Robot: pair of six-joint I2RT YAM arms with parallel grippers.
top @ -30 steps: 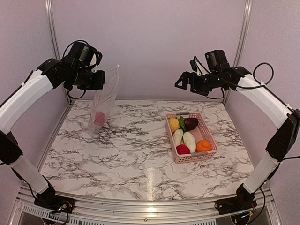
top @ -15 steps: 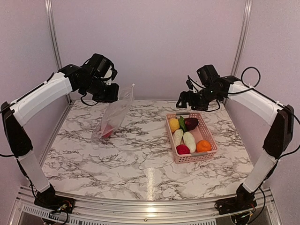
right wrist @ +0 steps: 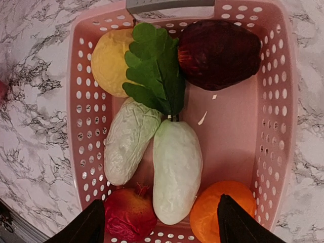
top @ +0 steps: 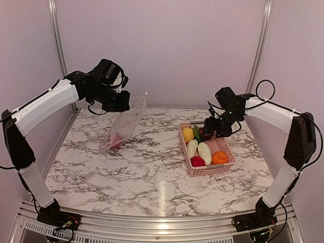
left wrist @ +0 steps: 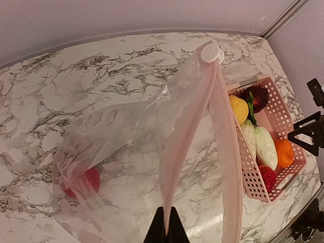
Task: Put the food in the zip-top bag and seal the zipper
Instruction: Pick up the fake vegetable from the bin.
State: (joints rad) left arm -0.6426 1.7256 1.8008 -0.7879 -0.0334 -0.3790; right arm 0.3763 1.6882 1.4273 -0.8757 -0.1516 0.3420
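Note:
My left gripper is shut on one lip of the zip-top bag, pinching the pinkish zipper. The bag hangs tilted with its mouth apart and its bottom resting on the table. One red food piece lies inside it. The other food sits in the pink basket: yellow, dark maroon, a green leaf, two white oblong pieces, red and orange. My right gripper is open, low over the basket.
The marble table is bounded by a purple back wall and metal posts at its corners. A white slider sits at the far end of the bag's mouth. The basket stands right of centre, the bag left of centre.
The left arm swung right and lowered the bag until it tilted and rested on the table. The right gripper came down over the basket and its jaws narrowed somewhat.

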